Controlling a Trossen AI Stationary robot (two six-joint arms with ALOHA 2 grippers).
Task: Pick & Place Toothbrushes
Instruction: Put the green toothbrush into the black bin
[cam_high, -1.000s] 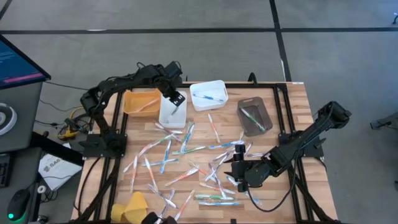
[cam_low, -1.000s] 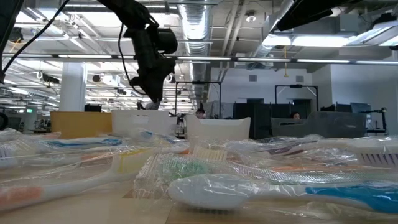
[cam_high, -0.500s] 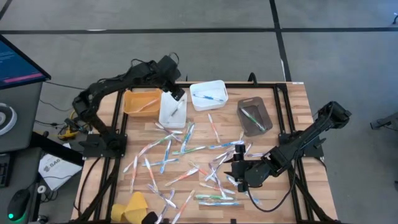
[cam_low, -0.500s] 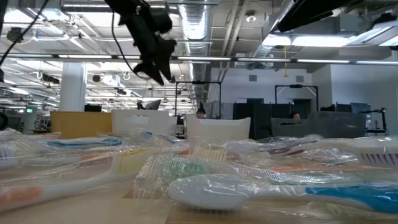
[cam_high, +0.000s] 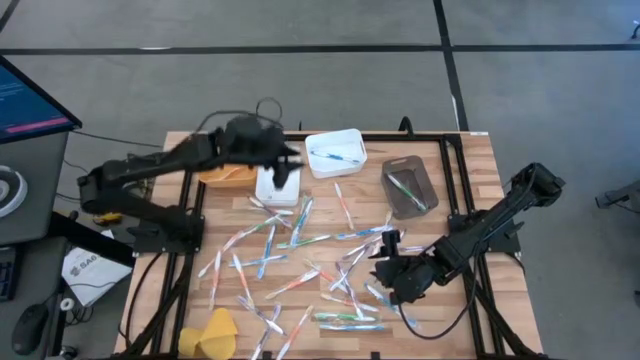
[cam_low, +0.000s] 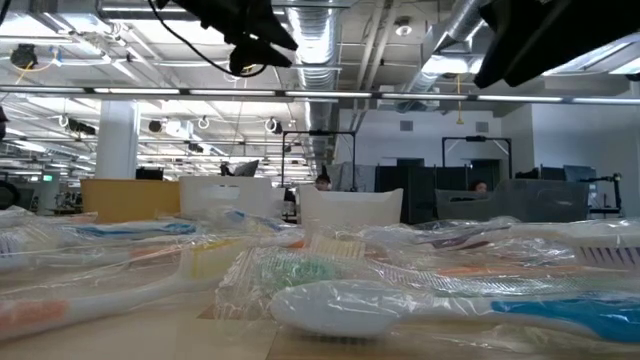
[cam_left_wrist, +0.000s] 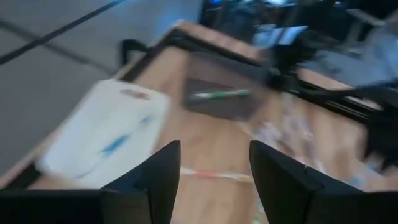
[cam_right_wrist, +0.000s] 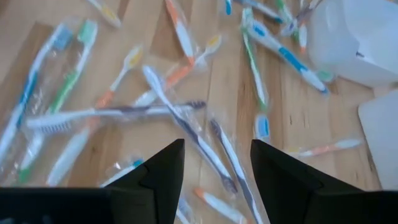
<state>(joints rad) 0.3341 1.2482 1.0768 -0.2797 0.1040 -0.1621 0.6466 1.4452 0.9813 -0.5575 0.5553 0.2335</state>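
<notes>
High view: blue toothbrush (cam_high: 335, 155) in white bin (cam_high: 335, 153), green (cam_high: 405, 188) apparently in brown (cam_high: 409, 187).

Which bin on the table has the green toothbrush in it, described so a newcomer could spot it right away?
Start at the wooden slatted table and look along its far edge, where the bins sit in a row. The one you want is the brown rectangular plastic bin at the right end of that row, holding a green-handled toothbrush. Its neighbours are white or orange; only this one is dark.

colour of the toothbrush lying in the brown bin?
Green. The thin plastic toothbrush in the rectangular brown bin has a green handle; the high view shows it best.
</notes>
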